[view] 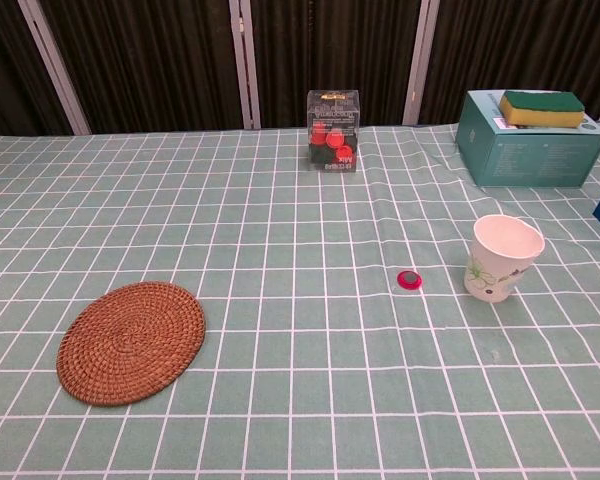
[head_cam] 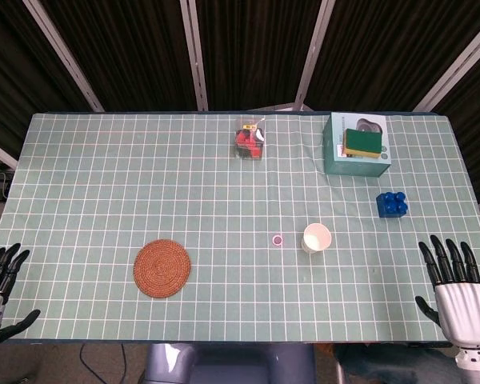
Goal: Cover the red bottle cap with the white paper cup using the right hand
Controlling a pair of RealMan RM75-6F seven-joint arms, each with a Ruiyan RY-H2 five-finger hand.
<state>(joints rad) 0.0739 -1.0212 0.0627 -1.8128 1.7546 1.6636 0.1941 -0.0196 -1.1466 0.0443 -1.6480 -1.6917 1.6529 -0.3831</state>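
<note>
Two hands show only in the head view, at the bench's (head_cam: 96,192) near corners: the left hand (head_cam: 0,282) and right hand (head_cam: 456,288), both holding nothing, fingers spread. The teal box (view: 528,150) bears unreadable print. The white paper cup (view: 502,257), floral-printed, stands upright just right of the red bottle cap (view: 409,279), apart.

Open cloth lies between the right robot hand (head_cam: 462,298) at the table's (head_cam: 88,184) near right corner and the cup (head_cam: 316,238). Cap (head_cam: 278,239) sits just beside the cup, apart. Blue block (head_cam: 393,203) and box (head_cam: 356,144) stand toward the far right corner; mat (head_cam: 162,268) lies toward the near left.
</note>
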